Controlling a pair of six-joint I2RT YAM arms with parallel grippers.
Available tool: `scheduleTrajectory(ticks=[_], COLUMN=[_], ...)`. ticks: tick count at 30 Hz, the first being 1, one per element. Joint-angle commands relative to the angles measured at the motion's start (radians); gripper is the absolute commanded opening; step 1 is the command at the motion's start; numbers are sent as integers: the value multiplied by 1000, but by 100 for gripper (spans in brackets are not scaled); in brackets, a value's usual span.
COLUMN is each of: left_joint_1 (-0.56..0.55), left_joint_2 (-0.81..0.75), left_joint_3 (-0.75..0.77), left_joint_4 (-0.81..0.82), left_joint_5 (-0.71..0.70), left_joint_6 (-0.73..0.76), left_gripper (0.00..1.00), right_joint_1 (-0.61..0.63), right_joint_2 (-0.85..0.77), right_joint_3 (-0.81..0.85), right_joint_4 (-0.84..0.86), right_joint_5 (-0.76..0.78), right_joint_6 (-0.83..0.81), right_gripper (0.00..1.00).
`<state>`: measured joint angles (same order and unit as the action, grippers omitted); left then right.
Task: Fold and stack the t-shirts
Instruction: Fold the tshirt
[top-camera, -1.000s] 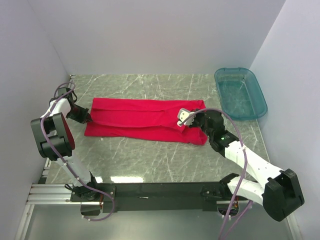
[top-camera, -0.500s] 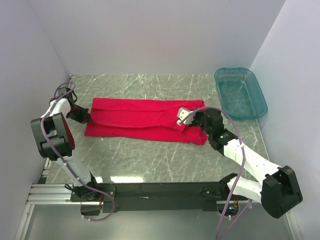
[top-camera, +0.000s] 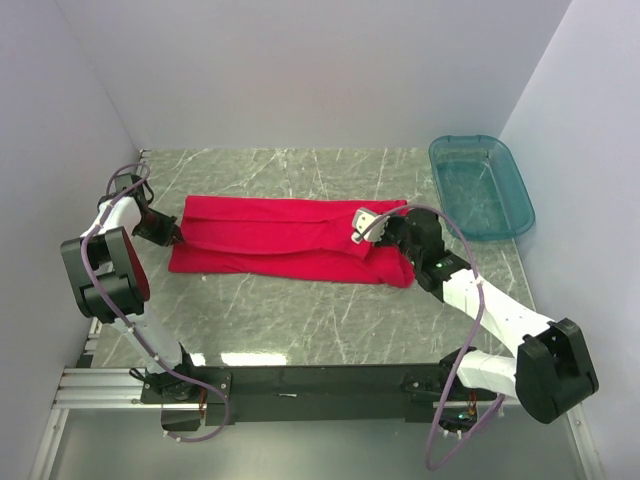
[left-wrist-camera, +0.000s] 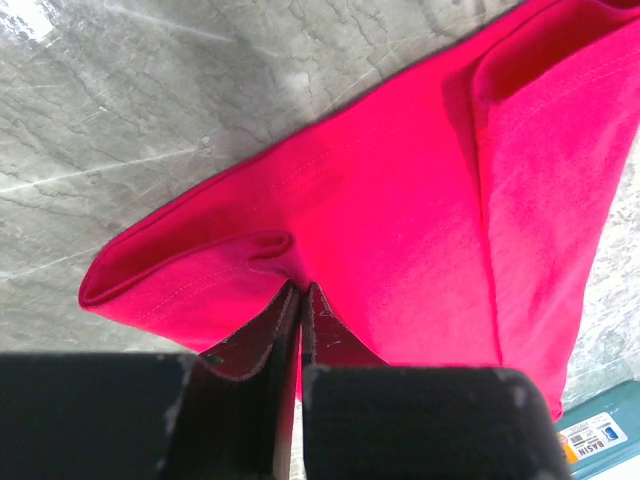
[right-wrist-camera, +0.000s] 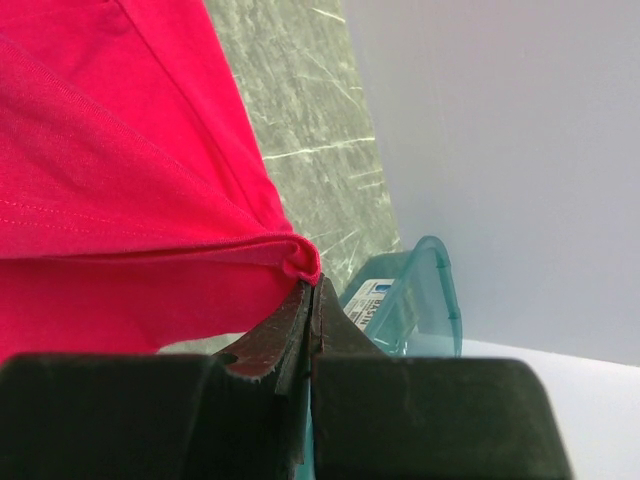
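Observation:
A bright red t-shirt (top-camera: 280, 240) lies folded into a long band across the middle of the marble table. My left gripper (top-camera: 175, 236) is shut on the shirt's left edge, low by the table; in the left wrist view the cloth (left-wrist-camera: 380, 200) bunches right at the closed fingertips (left-wrist-camera: 300, 288). My right gripper (top-camera: 385, 235) is shut on the shirt's right end and holds it well off the table; in the right wrist view a folded hem (right-wrist-camera: 150, 180) is pinched at the fingertips (right-wrist-camera: 312, 282).
A teal see-through plastic tub (top-camera: 480, 186) stands at the back right of the table, also showing in the right wrist view (right-wrist-camera: 410, 300). White walls close in the table on the left, back and right.
My right gripper has moved a little left and back with the shirt's right end, shifting that end slightly. The left gripper has stayed put.

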<state>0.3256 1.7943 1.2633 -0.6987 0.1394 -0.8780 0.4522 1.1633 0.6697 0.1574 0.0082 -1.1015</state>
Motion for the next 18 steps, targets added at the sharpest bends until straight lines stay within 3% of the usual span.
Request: scheduleTrajectory(ticks=[1,18], left_joint_1=[-3,-2], left_joint_2=[-55,-55], left_joint_3=[-8,-13], left_joint_4=[13,16], left_joint_5=[-17,-20], left_joint_6=[2,2], left_gripper=[9,11], right_joint_1=[-12,-24], right_joint_2=[6,42], right_joint_3=[56,64], right_joint_4=[54,64], right_joint_5=[-7,-5], right_joint_6=[5,0], right_gripper=[0,0])
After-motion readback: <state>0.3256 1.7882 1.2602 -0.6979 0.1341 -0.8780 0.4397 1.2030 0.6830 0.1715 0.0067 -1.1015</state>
